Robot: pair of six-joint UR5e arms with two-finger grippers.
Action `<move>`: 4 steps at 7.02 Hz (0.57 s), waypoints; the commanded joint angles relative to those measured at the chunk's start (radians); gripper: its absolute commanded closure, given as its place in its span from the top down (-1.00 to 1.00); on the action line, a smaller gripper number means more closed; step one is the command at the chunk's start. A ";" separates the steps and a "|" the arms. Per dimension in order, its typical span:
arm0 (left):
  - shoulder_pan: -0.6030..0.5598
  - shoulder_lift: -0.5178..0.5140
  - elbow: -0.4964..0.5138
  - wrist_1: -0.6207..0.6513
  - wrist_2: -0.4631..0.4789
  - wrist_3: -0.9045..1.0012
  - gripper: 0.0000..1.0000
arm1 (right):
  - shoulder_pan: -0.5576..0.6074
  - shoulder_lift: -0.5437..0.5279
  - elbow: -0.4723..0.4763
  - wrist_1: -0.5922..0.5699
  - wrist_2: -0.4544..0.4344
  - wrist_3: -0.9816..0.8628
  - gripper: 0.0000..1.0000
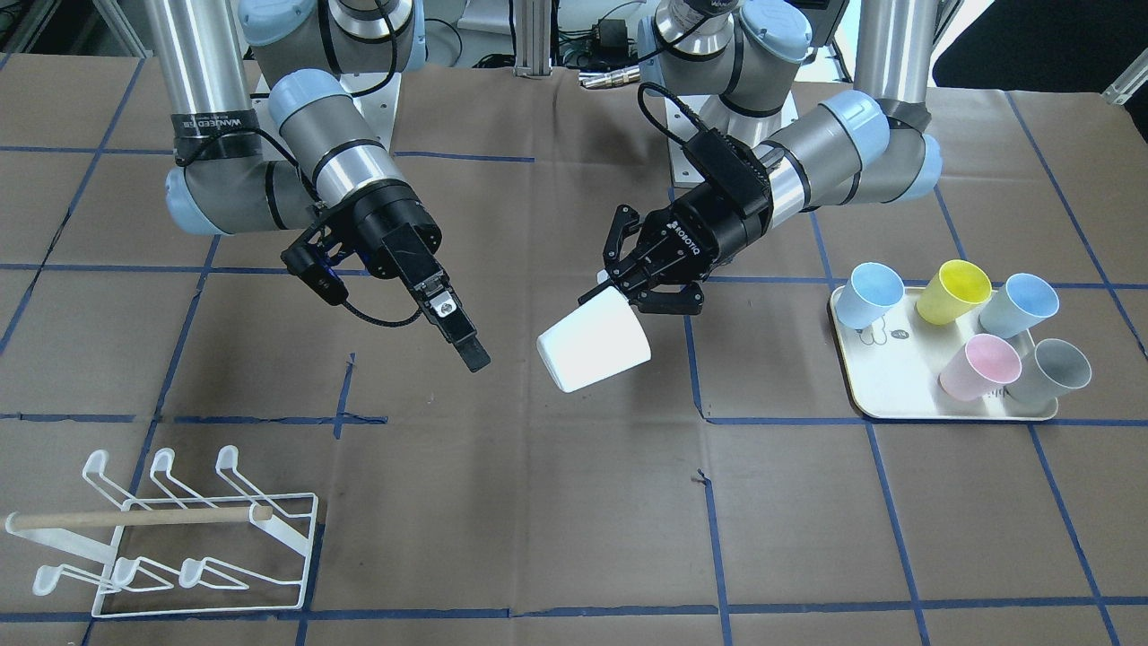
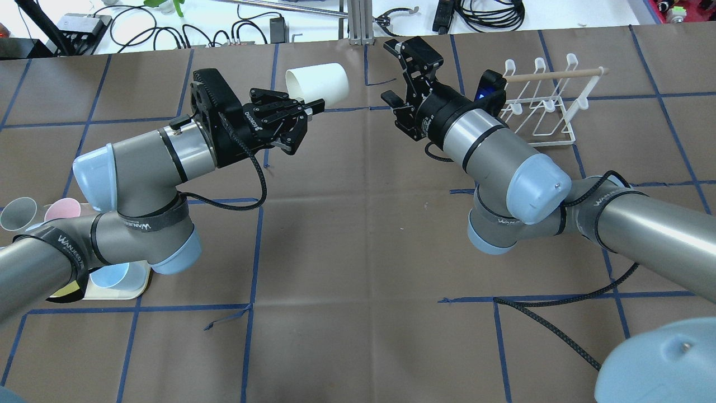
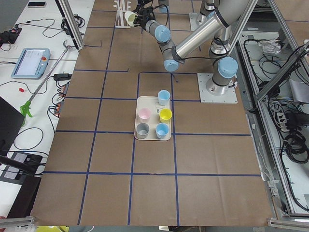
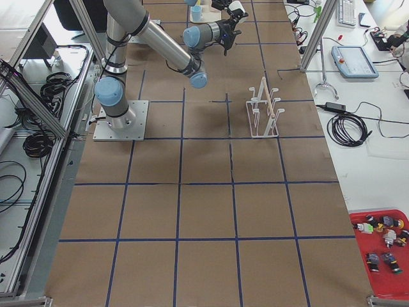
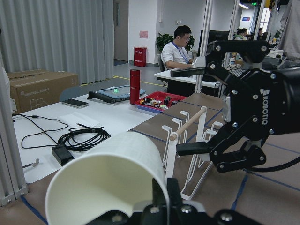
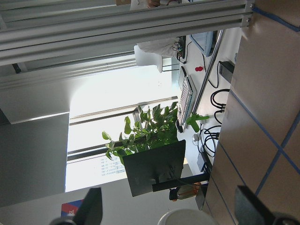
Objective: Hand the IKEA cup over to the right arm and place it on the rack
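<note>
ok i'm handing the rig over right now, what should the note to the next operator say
Left gripper: shut on the white cup, held sideways in the air over the table.
Right gripper: open, empty, facing the cup, not touching it.
Rack: bare, on the table on the right gripper's side.
Done: cup lifted and presented.
Left: right gripper grips the cup, left releases, cup goes on the rack.

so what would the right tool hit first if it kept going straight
Probably the white cup in the left tool: it sits between the right tool's open fingers in its wrist view, though depth is unclear.
</note>
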 commanded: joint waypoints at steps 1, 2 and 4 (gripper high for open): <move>-0.038 -0.005 0.003 0.008 0.017 -0.055 -1.00 | 0.022 0.003 0.028 -0.003 -0.003 0.002 0.99; -0.048 -0.007 0.003 0.012 0.040 -0.057 -1.00 | 0.030 0.012 0.033 -0.003 -0.005 0.002 0.99; -0.052 -0.027 0.003 0.033 0.064 -0.061 -1.00 | 0.038 0.023 0.033 -0.002 -0.010 0.003 0.99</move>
